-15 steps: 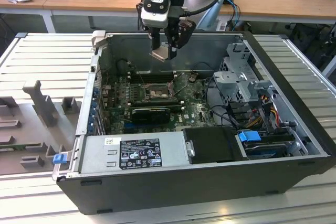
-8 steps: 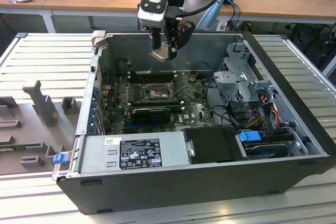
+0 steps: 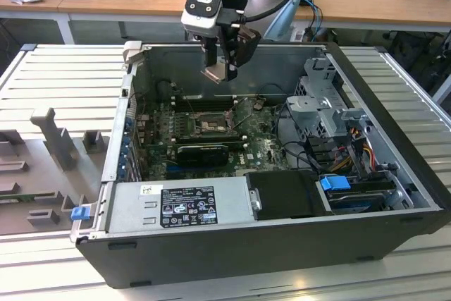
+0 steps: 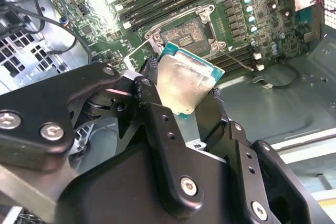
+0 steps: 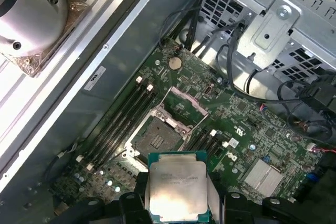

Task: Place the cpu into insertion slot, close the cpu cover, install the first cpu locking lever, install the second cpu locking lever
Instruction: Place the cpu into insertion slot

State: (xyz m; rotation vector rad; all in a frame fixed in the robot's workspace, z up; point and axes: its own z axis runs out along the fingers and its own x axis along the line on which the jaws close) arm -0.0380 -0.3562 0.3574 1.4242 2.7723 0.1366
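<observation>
Holds the cpu pinched by its edges in the gripper, well above the bare insertion slot with cpu cover raised; looks early in placing, needing square alignment overhead.

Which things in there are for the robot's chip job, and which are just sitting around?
For the job: black robot hand, shut on the pale silvery square chip; dark square socket with metal rim; thin silvery frame cover, standing open.
Just sitting around: grey labelled power supply box; silver metal drive cage; round silver coin battery; long black memory slots.
</observation>
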